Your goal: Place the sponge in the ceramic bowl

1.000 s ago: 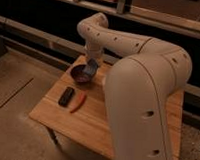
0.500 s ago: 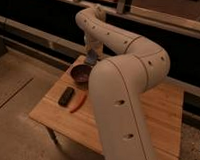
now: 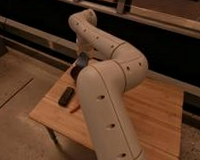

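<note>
The ceramic bowl (image 3: 73, 72) stands at the far left part of the wooden table (image 3: 157, 109). Only a reddish sliver of it shows beside my arm. My gripper (image 3: 83, 60) hangs dark just above and slightly right of the bowl, at the end of the white arm (image 3: 102, 49) that curls over from the foreground. I cannot make out the sponge; it may be hidden by the gripper and arm or lie out of sight inside the bowl.
A flat black object (image 3: 66, 95) lies near the table's left edge. A small red-orange thing (image 3: 74, 108) peeks out beside my arm. My thick forearm (image 3: 104, 119) covers the table's front middle. A dark ledge and wall (image 3: 160, 47) run behind the table.
The arm has swung to the left and now covers less of the table's right side. The gripper has moved sideways and dipped a little.
</note>
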